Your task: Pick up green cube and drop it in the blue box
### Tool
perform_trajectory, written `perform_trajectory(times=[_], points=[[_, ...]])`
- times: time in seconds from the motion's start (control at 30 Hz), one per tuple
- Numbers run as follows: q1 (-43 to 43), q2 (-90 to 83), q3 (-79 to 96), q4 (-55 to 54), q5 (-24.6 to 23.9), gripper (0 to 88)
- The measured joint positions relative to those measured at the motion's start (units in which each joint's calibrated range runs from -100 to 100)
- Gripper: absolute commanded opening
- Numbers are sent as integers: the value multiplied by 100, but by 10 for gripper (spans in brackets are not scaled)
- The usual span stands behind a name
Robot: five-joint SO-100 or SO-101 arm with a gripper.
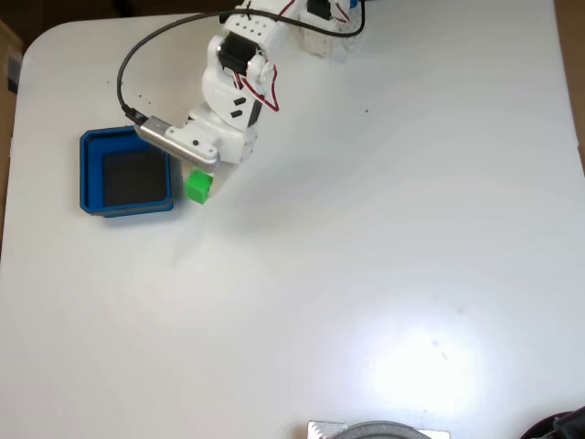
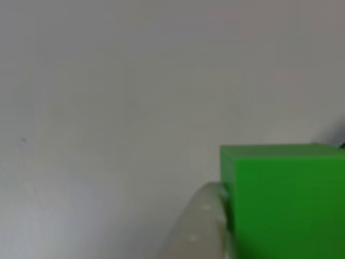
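Note:
The small green cube is just right of the blue box in the fixed view, outside its right wall. My white gripper reaches down onto the cube from above and looks shut on it. In the other view the cube fills the lower right corner, with a pale fingertip pressed against its left face. The opposite finger is hidden behind the cube. The cube hangs well clear of the table. The box is open-topped with a dark floor and holds nothing.
A white table spreads wide to the right and toward the front. The arm's base stands at the back edge, and a black cable loops from it to the wrist. A grey round object pokes in at the front edge.

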Motion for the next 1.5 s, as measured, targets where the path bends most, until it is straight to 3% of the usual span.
perform_trajectory(times=[0.47,1.5], points=[[882,75,0,-1324,0,41],[1742,1036,0,-1390,10,42]])
